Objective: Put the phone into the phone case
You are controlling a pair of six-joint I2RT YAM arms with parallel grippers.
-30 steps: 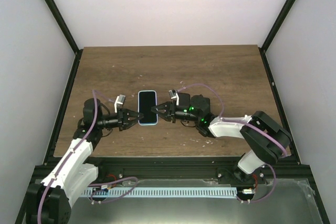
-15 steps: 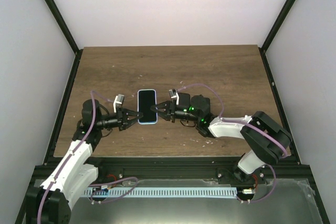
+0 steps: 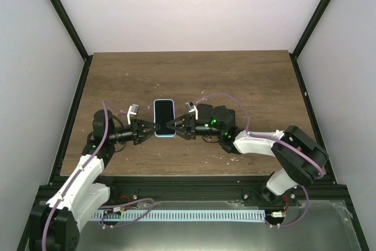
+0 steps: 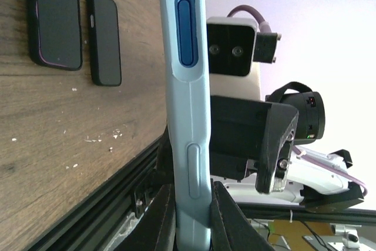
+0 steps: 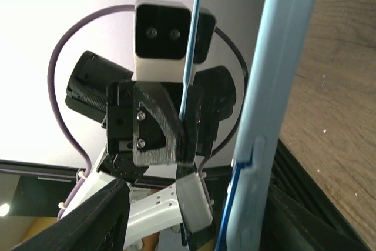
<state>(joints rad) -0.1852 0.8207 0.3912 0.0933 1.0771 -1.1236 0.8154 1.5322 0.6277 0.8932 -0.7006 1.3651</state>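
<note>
Black left gripper (image 3: 153, 129), at the 8 o'clock corner of the case (image 4: 187, 116), has its fingers (image 4: 161, 218) pinched on the light-blue case edge. Black right gripper (image 3: 173, 126), at the 4 o'clock corner, has its fingers (image 5: 97, 218) spread wide, the case edge between them, close to one finger and clear of the other. Dark phone (image 3: 164, 116) sits screen-up inside the case, over a brown wooden table (image 3: 235, 80) that runs on toward 12 o'clock.

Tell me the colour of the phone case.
Light blue phone case, with a darker blue side button; the left wrist view shows it best.
</note>
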